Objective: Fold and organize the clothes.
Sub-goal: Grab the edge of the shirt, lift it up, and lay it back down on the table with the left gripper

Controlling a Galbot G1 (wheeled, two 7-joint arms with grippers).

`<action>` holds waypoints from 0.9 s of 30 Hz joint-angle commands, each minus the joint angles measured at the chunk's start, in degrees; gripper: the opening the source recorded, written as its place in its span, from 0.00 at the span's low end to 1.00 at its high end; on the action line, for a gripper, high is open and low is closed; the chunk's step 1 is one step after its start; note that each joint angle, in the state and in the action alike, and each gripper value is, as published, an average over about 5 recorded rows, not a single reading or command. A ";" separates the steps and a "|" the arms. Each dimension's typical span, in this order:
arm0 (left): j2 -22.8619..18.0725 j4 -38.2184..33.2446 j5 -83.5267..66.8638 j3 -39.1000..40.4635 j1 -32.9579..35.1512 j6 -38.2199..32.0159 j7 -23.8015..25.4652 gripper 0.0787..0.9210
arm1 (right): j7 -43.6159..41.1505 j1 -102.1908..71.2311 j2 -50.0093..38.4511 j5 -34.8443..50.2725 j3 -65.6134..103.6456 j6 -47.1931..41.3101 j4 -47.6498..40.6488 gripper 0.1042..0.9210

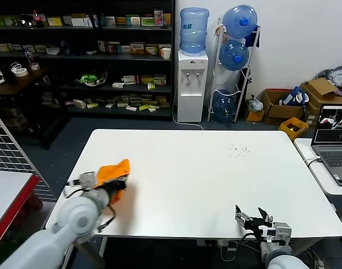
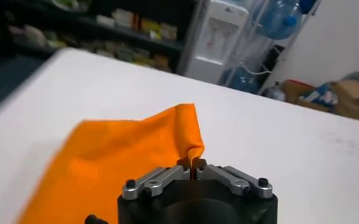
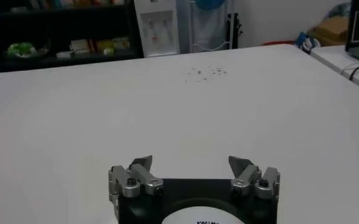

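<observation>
- Two arms, head view: left end effector point(image 1: 118, 180) holds the orange T-shirt point(image 1: 113, 172), bunched at the tabletop's point(image 1: 204, 174) left edge; right end effector point(image 1: 253, 216) at its near edge.
- Left wrist view: fingers point(image 2: 167, 178) pinched together on a T-shirt fold.
- Right wrist view: fingers point(image 3: 141, 165) spread apart, holding nothing, over bare tabletop.

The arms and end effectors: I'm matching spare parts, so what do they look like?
Both arms have smooth light-grey rounded shells. The left end effector and the right end effector share a black body, silver metal finger links with dark screws, and loose black cables at the wrist. The right one's body bears a white round label.
</observation>
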 commanded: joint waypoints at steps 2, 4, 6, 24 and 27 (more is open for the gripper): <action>-35.88 21.75 -1.13 19.59 -22.43 1.19 -10.03 0.03 | 0.19 -1.93 1.31 -0.59 1.80 -0.27 0.91 0.88; -37.38 23.97 0.81 19.78 -22.43 1.17 -9.39 0.03 | 0.22 -1.47 1.16 -0.34 1.70 -0.30 0.68 0.88; -38.45 25.58 2.17 19.92 -22.23 1.13 -8.93 0.03 | 0.23 -1.10 0.92 -0.04 1.66 -0.31 0.45 0.88; -44.52 29.93 6.94 21.95 -20.25 0.77 -7.86 0.03 | -0.50 -1.55 -1.21 1.90 4.91 0.13 1.54 0.88; -45.14 29.98 7.70 21.26 -19.84 0.38 -7.29 0.03 | -2.29 -2.03 -1.65 1.12 5.77 1.48 1.97 0.88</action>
